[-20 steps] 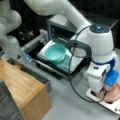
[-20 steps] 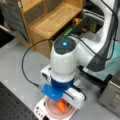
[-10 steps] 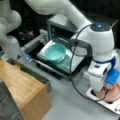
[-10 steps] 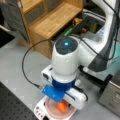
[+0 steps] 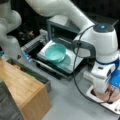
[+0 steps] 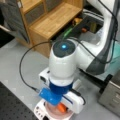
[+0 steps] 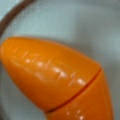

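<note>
The gripper [image 5: 107,93] is down low inside a pinkish bowl [image 5: 114,97], which sits on a white tray [image 5: 113,106] on the grey bench [image 5: 67,100]. Right under it lies an orange toy carrot [image 7: 55,75]. The wrist view is almost filled by the carrot, its blunt tip to the left and a seam running across the body. In a front view only a bit of the carrot [image 6: 61,108] shows below the gripper [image 6: 59,106], over the bowl [image 6: 53,114]. The wrist hides the fingers in both front views, but the gripper is wide open, not closed on the carrot; I cannot tell whether it touches it

The carrot looks smooth, glossy and tapered, so I'd judge it apt to squirt out of a pinch near the tip. A hold across the thick part beside the seam should sit steadier. The bowl rim is close around the gripper, leaving little room to move sideways

Well away from the gripper, a teal bowl [image 5: 55,52] rests on the dropped door of a small oven [image 5: 60,27]. Farther off stands a wooden shelf unit [image 6: 50,20]
</note>
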Motion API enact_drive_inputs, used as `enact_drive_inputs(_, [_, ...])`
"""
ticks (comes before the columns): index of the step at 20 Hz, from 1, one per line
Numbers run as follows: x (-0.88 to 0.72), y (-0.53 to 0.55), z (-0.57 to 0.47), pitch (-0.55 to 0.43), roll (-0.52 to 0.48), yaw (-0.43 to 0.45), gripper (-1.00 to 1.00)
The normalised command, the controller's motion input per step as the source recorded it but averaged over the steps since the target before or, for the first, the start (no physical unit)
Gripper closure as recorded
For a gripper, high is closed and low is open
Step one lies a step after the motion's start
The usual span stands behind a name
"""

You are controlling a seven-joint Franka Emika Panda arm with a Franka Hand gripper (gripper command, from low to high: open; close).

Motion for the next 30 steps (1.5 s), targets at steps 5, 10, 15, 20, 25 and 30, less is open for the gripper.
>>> enact_drive_inputs(5, [0.49,0.0,0.11,0.194,-0.266,0.078,-1.0])
enact_drive_inputs(10, [0.29,0.1,0.16,0.214,-0.265,0.095,-1.0])
enact_drive_inputs(15, [0.2,0.15,0.16,0.214,-0.298,0.043,-1.0])
enact_drive_inputs(20, [0.03,0.21,0.18,0.198,-0.301,0.029,-1.0])
enact_drive_inputs(25, [-0.19,0.2,0.11,0.155,-0.261,0.032,-1.0])
enact_drive_inputs(30, [-0.23,0.12,-0.03,0.048,-0.231,0.037,-1.0])
